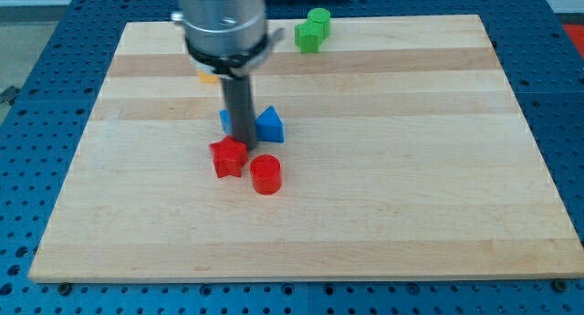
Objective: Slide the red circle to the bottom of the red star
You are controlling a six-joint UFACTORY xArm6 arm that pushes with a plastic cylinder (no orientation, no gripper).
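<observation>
The red circle (265,174) is a short red cylinder near the board's middle, touching or nearly touching the red star (228,157) at the star's lower right. My tip (244,141) comes down just above the red star's upper right edge, above and to the left of the red circle and apart from it. The rod hides part of the blue blocks behind it.
A blue triangle block (268,125) sits right of the rod, and a second blue block (225,122) shows at its left. A green block (312,30) lies at the board's top edge. A yellow block (208,75) peeks out under the arm. The wooden board (411,169) rests on a blue perforated table.
</observation>
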